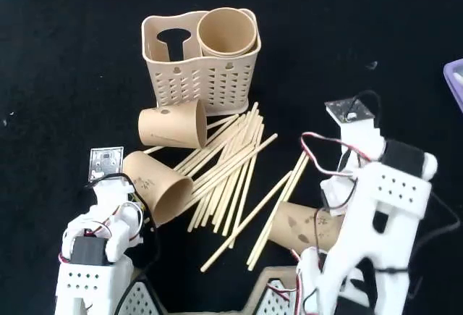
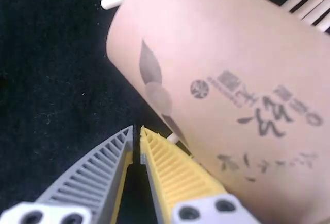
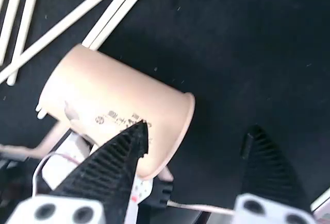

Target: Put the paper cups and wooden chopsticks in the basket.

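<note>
The black table (image 1: 72, 76) carries the basket (image 1: 206, 83), which stands upright at its far side. An upright cup (image 1: 226, 31) sits in one basket compartment. Wooden chopsticks (image 1: 228, 166) fan out loose in front of the basket, toward the arms. A tipped cup (image 1: 173, 124) lies just in front of the basket. The left cup (image 1: 160, 186) and right cup (image 1: 307, 229) lie farther from the basket. The left gripper (image 2: 135, 130) is nearly closed beside the left cup. The right gripper (image 3: 198, 127) is spread wide over the right cup.
</note>
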`<state>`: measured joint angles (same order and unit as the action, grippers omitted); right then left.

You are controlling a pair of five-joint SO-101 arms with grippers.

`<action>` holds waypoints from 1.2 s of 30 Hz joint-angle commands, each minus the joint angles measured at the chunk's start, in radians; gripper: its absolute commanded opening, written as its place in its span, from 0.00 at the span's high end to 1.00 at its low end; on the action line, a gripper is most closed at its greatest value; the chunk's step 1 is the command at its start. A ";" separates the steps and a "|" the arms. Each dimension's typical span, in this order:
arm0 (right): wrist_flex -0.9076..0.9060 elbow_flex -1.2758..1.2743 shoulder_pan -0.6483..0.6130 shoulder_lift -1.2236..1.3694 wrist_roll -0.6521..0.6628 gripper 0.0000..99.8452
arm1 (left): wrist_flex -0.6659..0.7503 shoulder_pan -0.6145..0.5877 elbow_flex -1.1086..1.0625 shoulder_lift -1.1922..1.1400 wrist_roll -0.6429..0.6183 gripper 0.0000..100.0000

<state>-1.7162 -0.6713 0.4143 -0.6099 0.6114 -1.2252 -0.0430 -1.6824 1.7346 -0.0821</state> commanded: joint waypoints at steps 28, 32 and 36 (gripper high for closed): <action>-0.051 0.222 -0.080 0.366 0.091 0.74 | 0.000 -0.013 -0.018 0.005 -0.003 0.97; -0.051 0.222 -0.103 0.177 0.091 0.74 | 0.021 -0.070 0.059 0.005 -0.002 0.97; -0.051 0.220 -0.169 0.007 0.078 0.74 | 0.031 -0.209 0.243 0.005 0.021 0.97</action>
<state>-1.7300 -0.4918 0.2961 -0.4703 0.6882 -1.2175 -0.1565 -1.5980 1.7377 -0.0806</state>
